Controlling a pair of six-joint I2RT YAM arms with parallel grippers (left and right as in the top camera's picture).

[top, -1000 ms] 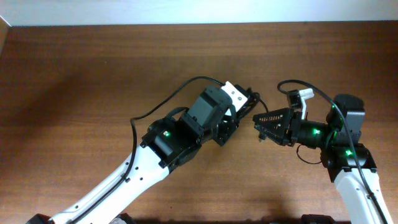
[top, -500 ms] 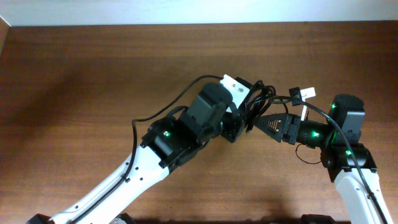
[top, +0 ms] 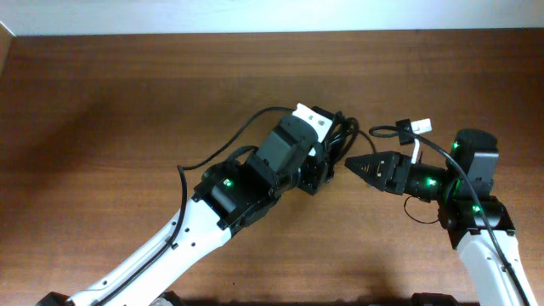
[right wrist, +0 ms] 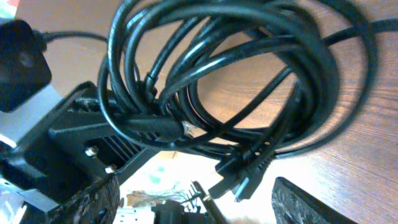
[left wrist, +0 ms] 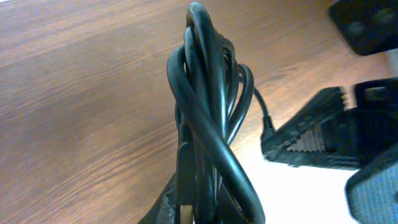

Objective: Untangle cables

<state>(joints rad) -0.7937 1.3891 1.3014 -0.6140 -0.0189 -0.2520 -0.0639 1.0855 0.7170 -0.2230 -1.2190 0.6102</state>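
Our left arm reaches up diagonally over the table (top: 127,102), wrist bent forward. The left gripper (top: 330,157) is clamped tight on the cables (top: 345,134), a bundle of black loops standing up just past its fingertips. Our right arm is held well above the table with its forearm level, and the right gripper (top: 357,163) points straight at the left one, its tip just beside the bundle. Its fingers (right wrist: 311,202) are spread (the wrist view shows a wide gap). The plug ends (right wrist: 239,177) hang at that gap, and we cannot tell whether they touch a finger.
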